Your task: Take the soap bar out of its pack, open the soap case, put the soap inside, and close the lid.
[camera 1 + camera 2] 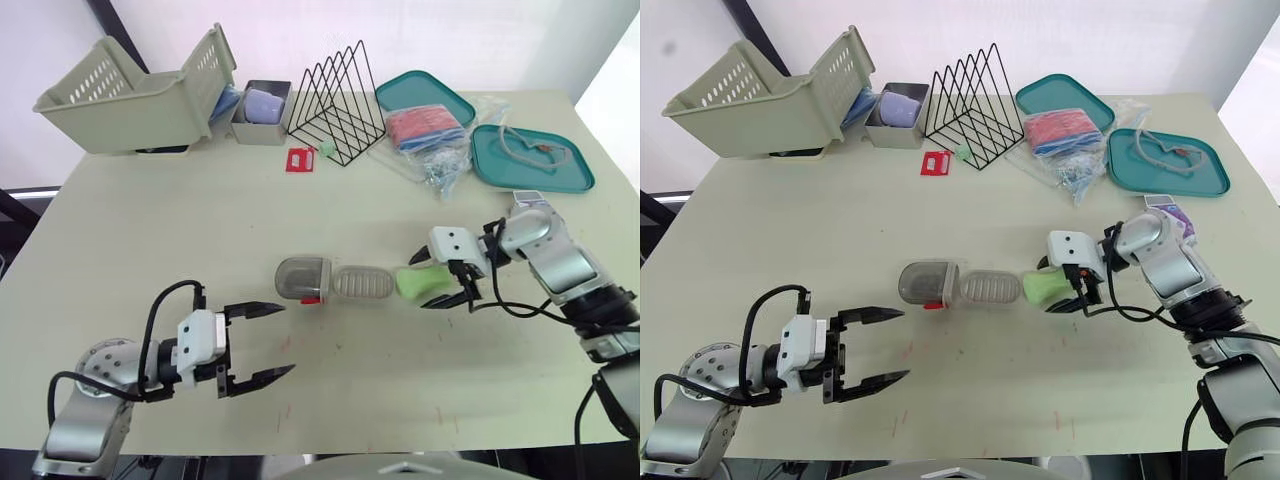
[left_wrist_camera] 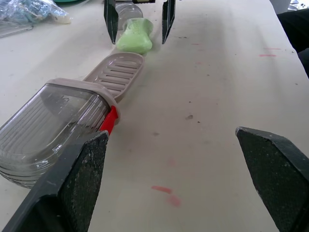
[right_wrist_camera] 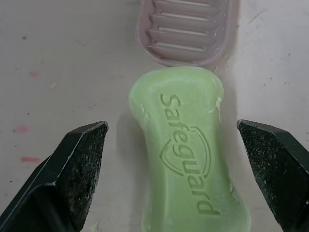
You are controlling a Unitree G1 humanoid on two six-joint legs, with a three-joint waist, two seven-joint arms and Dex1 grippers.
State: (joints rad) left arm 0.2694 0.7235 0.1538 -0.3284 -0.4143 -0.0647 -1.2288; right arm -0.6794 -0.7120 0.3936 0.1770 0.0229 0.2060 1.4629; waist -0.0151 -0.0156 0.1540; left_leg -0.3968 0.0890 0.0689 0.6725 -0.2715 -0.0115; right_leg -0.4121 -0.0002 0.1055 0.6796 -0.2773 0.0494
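Now our right gripper (image 1: pixel 424 281) stands spread around the soap bar (image 3: pixel 186 145), lying bare just beside the open soap case (image 1: pixel 360 283); we judge it firm but slick, best pinched across its waist

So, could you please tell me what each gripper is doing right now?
Left gripper: open, empty.
Right gripper: open, straddling the pale green moulded soap bar, not gripping it.

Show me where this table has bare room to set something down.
Bare: the beige tabletop between the beige basket and the open clear-lidded soap case, and the front strip between the left gripper and right gripper. Crowded: the back right, round the black wire rack and teal trays.
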